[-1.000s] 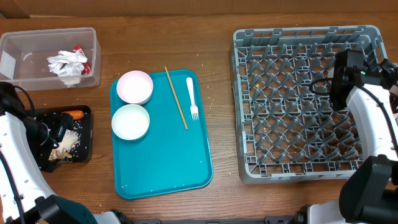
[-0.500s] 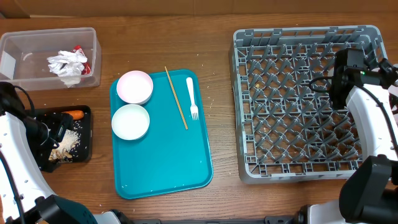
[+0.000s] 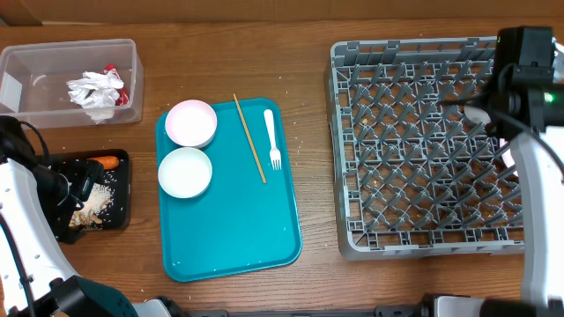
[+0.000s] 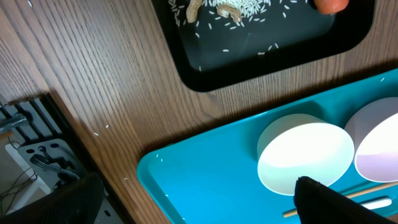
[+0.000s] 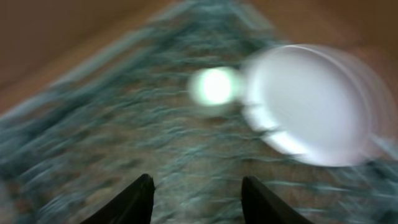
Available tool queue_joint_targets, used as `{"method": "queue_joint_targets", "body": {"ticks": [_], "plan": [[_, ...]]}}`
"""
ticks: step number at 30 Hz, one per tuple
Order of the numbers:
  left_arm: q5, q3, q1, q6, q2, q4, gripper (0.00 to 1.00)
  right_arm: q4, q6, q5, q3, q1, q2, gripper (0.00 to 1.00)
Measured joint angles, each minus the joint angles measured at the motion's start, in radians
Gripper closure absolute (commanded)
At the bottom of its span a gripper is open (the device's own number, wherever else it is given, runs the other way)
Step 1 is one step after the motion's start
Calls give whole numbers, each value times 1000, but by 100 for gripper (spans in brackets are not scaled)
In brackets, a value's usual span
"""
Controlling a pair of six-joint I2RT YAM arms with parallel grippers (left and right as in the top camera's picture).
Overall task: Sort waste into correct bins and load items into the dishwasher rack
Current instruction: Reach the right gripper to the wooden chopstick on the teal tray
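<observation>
The grey dishwasher rack (image 3: 414, 220) fills the right side. My right gripper (image 5: 196, 199) is open and empty above its grid floor, in a blurred view. A round white plate (image 5: 311, 102) and a small white cup (image 5: 214, 86) sit in the rack ahead of it. The teal tray (image 3: 238, 229) holds a pink bowl (image 3: 191, 121), a white bowl (image 3: 185, 172), a wooden stick (image 3: 249, 139) and a white fork (image 3: 272, 138). My left gripper (image 4: 193, 205) is open and empty, high beside the black tray (image 3: 123, 189) with food scraps (image 3: 99, 201) and a carrot piece (image 3: 107, 162). The clear tub (image 3: 53, 66) holds napkins (image 3: 95, 91) and a red wrapper (image 3: 112, 74).
The right arm (image 3: 527, 62) reaches over the rack's far right corner. The left arm (image 3: 22, 220) runs along the table's left edge. Bare wooden table lies between the teal tray and the rack. Crumbs are scattered on the wood near the tray.
The right arm has swung toward the rack's far right corner and its view is now motion-blurred. The left arm and the things on the teal tray have not moved.
</observation>
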Motion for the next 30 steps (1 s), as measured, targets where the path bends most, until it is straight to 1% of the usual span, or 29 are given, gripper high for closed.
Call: {"method": "queue_joint_targets", "body": {"ticks": [2,4,6,8,11,13,18,24,30], "plan": [[0,0,0,0,0,0,0,24,-10,-219,10,64,-38,43],[0,0,0,0,0,0,0,54,-30,-385,11,128,-49,41],[0,0,0,0,0,0,0,81,-47,-508,11,208,-38,41],[0,0,0,0,0,0,0,103,-60,-557,11,282,-16,41],[0,0,0,0,0,0,0,137,-73,-579,11,424,57,41],[0,0,0,0,0,0,0,163,-77,-576,11,492,113,41],[0,0,0,0,0,0,0,278,-86,-538,11,615,300,42],[0,0,0,0,0,0,0,419,-90,-503,10,665,502,43],[0,0,0,0,0,0,0,526,-90,-485,10,687,624,44]]}}
